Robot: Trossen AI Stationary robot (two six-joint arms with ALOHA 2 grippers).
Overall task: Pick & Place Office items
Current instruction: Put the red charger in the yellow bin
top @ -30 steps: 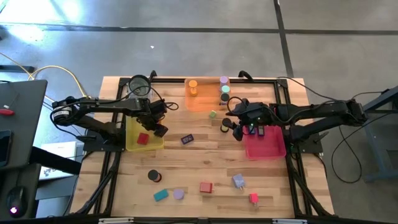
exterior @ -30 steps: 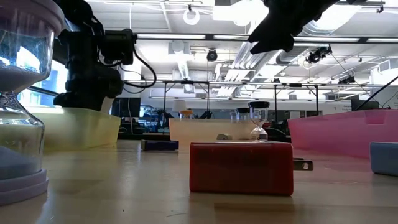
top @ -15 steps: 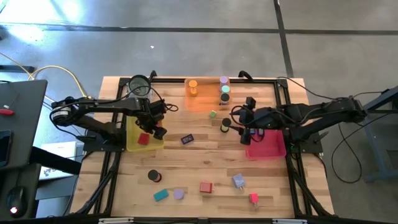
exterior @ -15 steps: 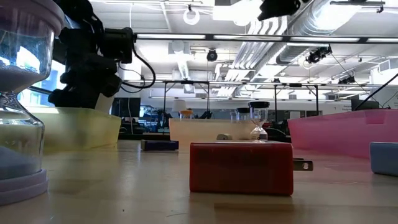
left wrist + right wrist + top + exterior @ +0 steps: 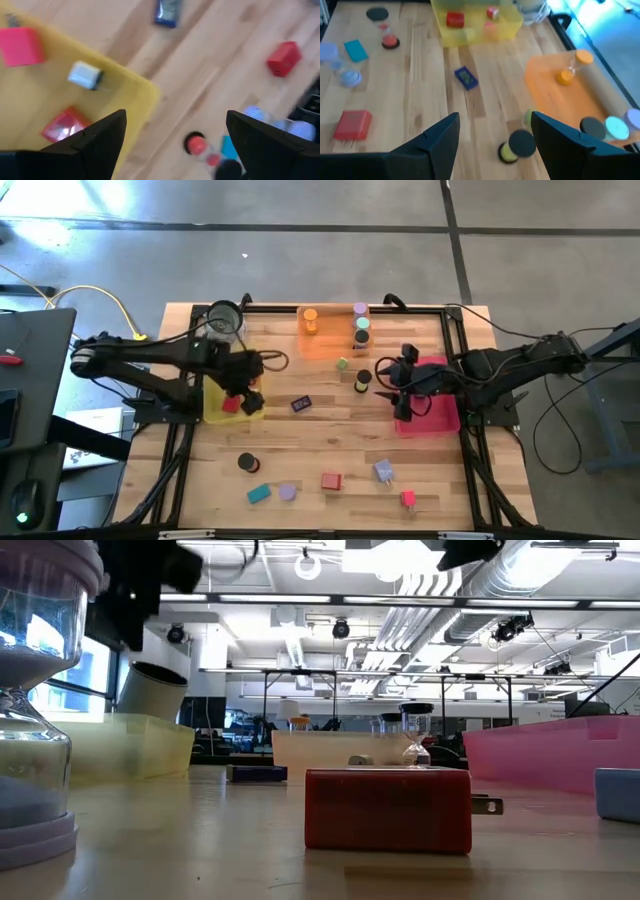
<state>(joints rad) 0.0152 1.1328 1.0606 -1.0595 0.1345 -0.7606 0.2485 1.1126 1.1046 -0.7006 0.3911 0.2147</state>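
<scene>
- Two arms show in the high view: the left gripper (image 5: 250,392) hangs over the yellow tray (image 5: 214,406) by the table's (image 5: 330,450) left edge, and the right gripper (image 5: 397,385) sits at the pink tray's (image 5: 438,418) inner edge, right of centre.
- We see a red block (image 5: 231,405) in the yellow tray, a dark-blue block (image 5: 301,404) mid-table, and an orange tray (image 5: 325,343) at the far edge holding an orange piece (image 5: 310,320) and a teal-topped one (image 5: 361,330).
- Near the front edge lie a black cylinder (image 5: 247,464), a teal block (image 5: 259,493), a lavender piece (image 5: 287,492), a red charger (image 5: 331,480), a lavender block (image 5: 384,471) and a small red piece (image 5: 408,499).
- A glass jar (image 5: 224,318) stands at the far-left corner.
- In the low view we see the red charger (image 5: 388,810) close by mid-table, an hourglass (image 5: 35,690) at the near left, and the yellow tray (image 5: 120,745) behind it.
- From the left wrist, we see both fingers (image 5: 100,137) spread wide with nothing between them, over the yellow tray's (image 5: 135,95) corner; inside are two red blocks (image 5: 20,46) and a white piece (image 5: 85,76).
- From the right wrist, we see the fingers (image 5: 440,137) parted and empty above the table; a black-and-yellow cylinder (image 5: 516,146) lies just ahead, the dark-blue block (image 5: 466,78) further on.
</scene>
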